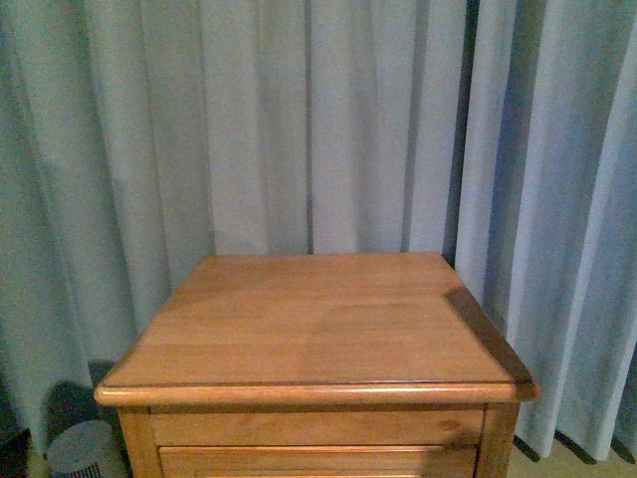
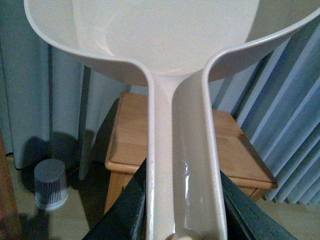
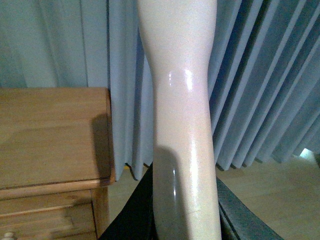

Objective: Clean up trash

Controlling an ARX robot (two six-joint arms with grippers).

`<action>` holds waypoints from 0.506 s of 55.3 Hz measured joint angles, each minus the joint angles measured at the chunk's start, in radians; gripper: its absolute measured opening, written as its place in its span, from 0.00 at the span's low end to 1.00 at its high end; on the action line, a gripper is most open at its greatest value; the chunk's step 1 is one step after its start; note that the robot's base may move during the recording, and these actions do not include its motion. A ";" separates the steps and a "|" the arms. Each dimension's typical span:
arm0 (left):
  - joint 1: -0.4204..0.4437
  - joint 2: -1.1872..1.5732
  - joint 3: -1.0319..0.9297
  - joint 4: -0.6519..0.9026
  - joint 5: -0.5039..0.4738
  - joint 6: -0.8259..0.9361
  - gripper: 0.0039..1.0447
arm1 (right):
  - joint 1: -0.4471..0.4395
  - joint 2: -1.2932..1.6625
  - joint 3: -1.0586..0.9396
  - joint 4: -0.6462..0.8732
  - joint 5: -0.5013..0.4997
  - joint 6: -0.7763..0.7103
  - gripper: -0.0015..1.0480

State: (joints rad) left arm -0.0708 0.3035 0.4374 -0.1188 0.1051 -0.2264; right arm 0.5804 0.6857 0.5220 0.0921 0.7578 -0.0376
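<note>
The pale pink-beige dustpan (image 2: 165,40) fills the left wrist view, its channelled handle (image 2: 182,165) running down between the dark fingers (image 2: 122,210) of my left gripper (image 2: 184,220), which is shut on it. In the right wrist view my right gripper (image 3: 186,220) is shut on the smooth beige brush handle (image 3: 182,125), which rises straight up out of the frame. The pan and the handle both are held clear of the table. The trash is not in view: no paper wad shows on the tabletop or inside the pan. Neither arm appears in the front view.
A wooden bedside table (image 1: 318,329) with a drawer stands ahead, pale blue curtains (image 1: 299,119) close behind and beside it. A small grey ribbed bin (image 2: 50,184) sits on the floor left of the table, also visible as the bin (image 1: 88,450).
</note>
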 joint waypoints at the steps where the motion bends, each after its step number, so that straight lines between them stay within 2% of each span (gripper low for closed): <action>1: 0.000 0.000 0.000 0.000 0.000 0.000 0.26 | 0.004 -0.002 -0.003 0.006 0.008 -0.005 0.18; 11: 0.000 0.000 0.000 0.000 0.000 0.000 0.26 | 0.045 -0.018 -0.035 0.030 0.090 -0.013 0.18; 28: 0.000 0.000 0.000 0.000 0.000 0.000 0.26 | 0.086 -0.017 -0.058 0.032 0.144 -0.026 0.18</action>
State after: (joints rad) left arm -0.0708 0.3035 0.4374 -0.1188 0.1047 -0.2264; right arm 0.6666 0.6685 0.4641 0.1238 0.9016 -0.0631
